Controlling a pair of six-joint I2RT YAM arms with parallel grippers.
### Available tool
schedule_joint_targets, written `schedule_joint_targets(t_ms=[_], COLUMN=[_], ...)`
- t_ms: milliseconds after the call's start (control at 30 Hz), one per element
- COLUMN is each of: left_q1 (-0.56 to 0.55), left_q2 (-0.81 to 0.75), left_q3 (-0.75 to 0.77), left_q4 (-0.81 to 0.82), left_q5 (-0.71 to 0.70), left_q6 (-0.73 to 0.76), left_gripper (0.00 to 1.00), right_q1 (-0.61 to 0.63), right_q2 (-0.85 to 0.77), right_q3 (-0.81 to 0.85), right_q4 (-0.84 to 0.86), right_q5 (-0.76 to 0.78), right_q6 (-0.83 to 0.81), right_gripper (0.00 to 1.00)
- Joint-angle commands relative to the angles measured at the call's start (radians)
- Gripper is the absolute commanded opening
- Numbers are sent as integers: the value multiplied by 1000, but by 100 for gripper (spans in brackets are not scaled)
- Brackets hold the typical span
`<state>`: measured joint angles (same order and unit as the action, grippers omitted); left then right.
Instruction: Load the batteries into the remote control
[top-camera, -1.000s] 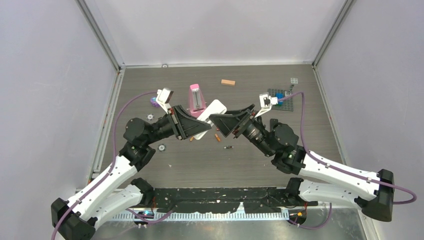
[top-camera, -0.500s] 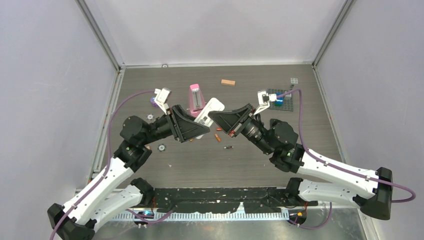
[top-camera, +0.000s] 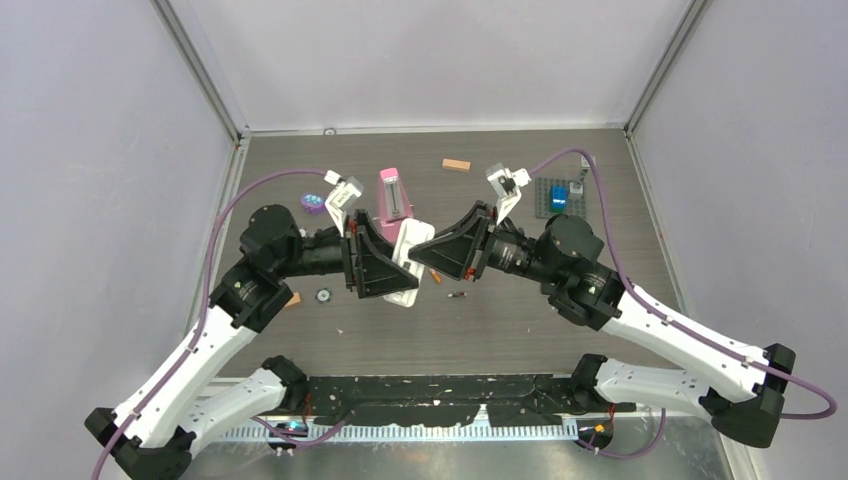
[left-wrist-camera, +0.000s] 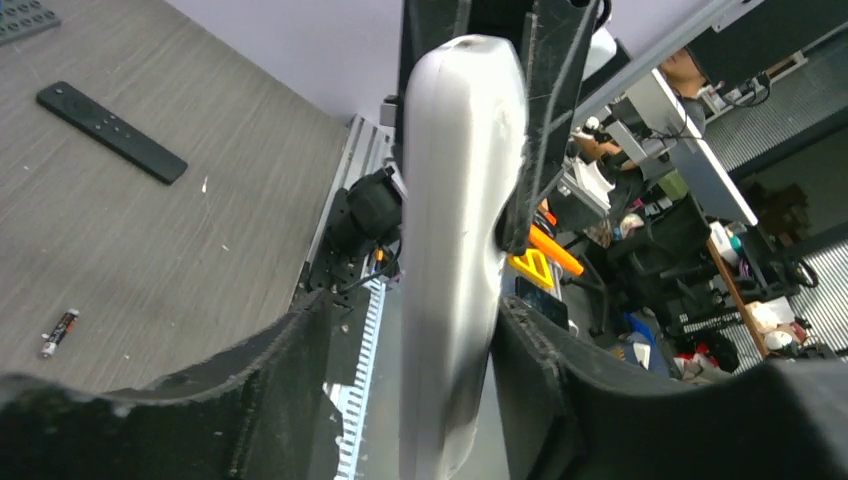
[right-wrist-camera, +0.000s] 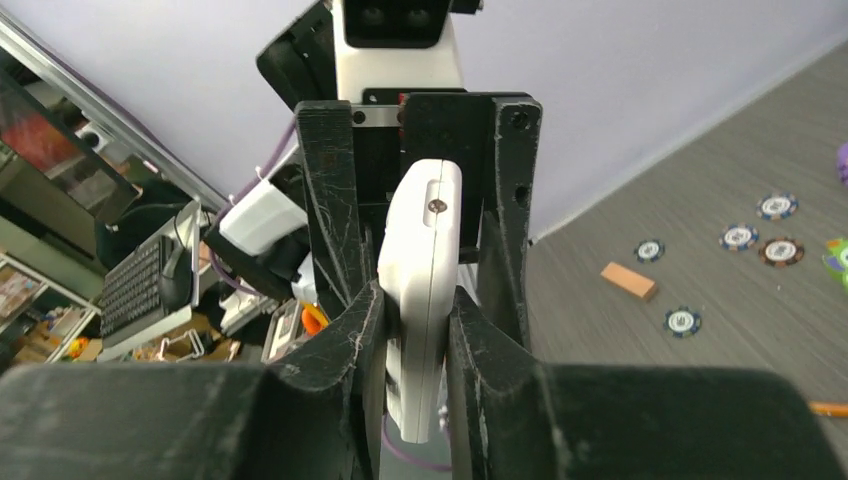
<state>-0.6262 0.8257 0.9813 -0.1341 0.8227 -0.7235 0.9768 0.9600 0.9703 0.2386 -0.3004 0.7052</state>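
The table (top-camera: 500, 330) carries both arms at its near edge, and the two arms meet above its middle, where they surround one white remote (left-wrist-camera: 455, 150) that hangs clear of the surface. The right gripper (right-wrist-camera: 415, 295) is clamped on the remote, with a finger pressed against each flat face at one end. The left gripper (left-wrist-camera: 410, 320) stands wide around the other end: one finger lies close along the remote, and a clear gap shows on the other side, so this gripper carries no load. The whole weight therefore appears to rest on the right grip alone. The shell is smooth and rounded, and it is held near one end, so it may pivot or slide out if the right arm turns or moves sharply. The fingers of the two grippers stand very near each other, and a careless move could knock them together and jar the remote loose. No view shows whether the battery cover is on or off. A dark battery (top-camera: 458, 295) lies on the table just in front of the grippers, and an orange battery (top-camera: 437, 278) lies near it, half hidden beside the right gripper. Both are small round cylinders, so a dropped remote or a low finger could set them rolling out of reach.
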Motion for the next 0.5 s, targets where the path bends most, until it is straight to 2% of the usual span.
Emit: schedule_joint_targets(t_ms=[0,67,100,167,200,233,267,333,400,467], left_q1=[4,4,4,4,5,4,4,4,4,4], left_q2=[9,10,15,22,25,28,29,28,18,5], left_q3=[18,13,13,20,22,23,23,21,9,-14], left_q4=[-23,-4,-7,-28,-32,-31,-26,-14,19,74], left_q5=[94,108,112,109,107,103,97,70,24,-29], left_q6=[43,35,37,44,42,36,27,4,-42,-103], left_gripper=[55,40,27,5,0,0,0,0,0,0], right_q1=[-9,-9,-9,-9,-9,-9,-9,-9,-9,-7], right_q2=[34,49,59,72,75,78,77,57,25,-3], right_q3=[89,98,101,112,112,110,101,70,28,-10], right_q4=[-26,-31,-37,-53,-52,-41,-33,-8,16,36], right_q5=[-178,-197,-199,-201,-199,-199,-190,-147,-95,-58], right_q6=[-9,-11,-11,-15,-11,-9,-9,-6,-7,-9], right_gripper=[5,5,5,10,19,26,47,69,82,87])
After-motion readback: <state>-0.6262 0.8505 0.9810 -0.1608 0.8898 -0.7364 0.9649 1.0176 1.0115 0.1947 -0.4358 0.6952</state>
